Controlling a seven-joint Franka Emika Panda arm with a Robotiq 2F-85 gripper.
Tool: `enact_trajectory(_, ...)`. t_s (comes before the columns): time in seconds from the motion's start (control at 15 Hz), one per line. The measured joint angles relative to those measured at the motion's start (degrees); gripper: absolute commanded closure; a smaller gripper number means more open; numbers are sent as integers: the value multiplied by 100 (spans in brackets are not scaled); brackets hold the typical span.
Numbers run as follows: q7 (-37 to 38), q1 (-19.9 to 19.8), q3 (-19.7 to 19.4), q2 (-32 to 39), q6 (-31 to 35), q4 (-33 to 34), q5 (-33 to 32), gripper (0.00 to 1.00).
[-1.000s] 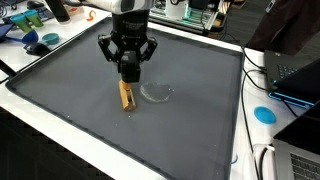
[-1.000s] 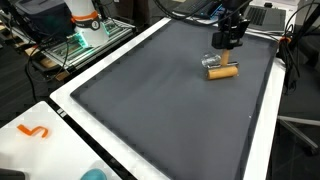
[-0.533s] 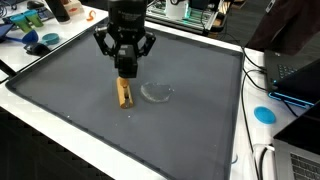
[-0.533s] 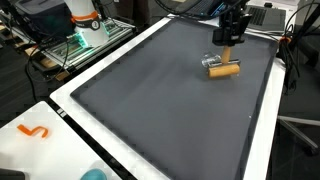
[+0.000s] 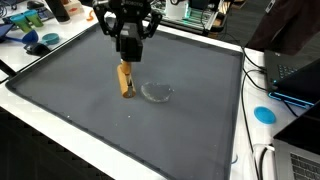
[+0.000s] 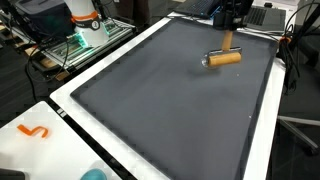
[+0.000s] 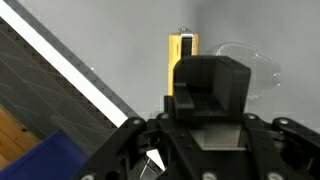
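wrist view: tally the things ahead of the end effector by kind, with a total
orange-yellow stick: 1
clear round piece: 1
total: 2

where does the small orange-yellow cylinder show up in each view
In an exterior view: the small orange-yellow cylinder is left of centre, just left of a clear round disc.
In an exterior view: it is at upper right, near the right border.
Wrist view: top centre, left of the clear disc.
Shared landmark: the dark grey mat with its white border.
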Motion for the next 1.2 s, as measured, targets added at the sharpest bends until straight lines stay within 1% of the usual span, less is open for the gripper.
enact_trajectory(0.2,51,115,66,-197,-197,3,-30,77)
enact_trajectory(0.47,386,428,113,-348,-512,42,-415,77)
enact_trajectory(0.93,789,836,263,-393,-1179,169,-973,77)
enact_trajectory(1.2,998,976,341,-395,-1308,234,-1126,77)
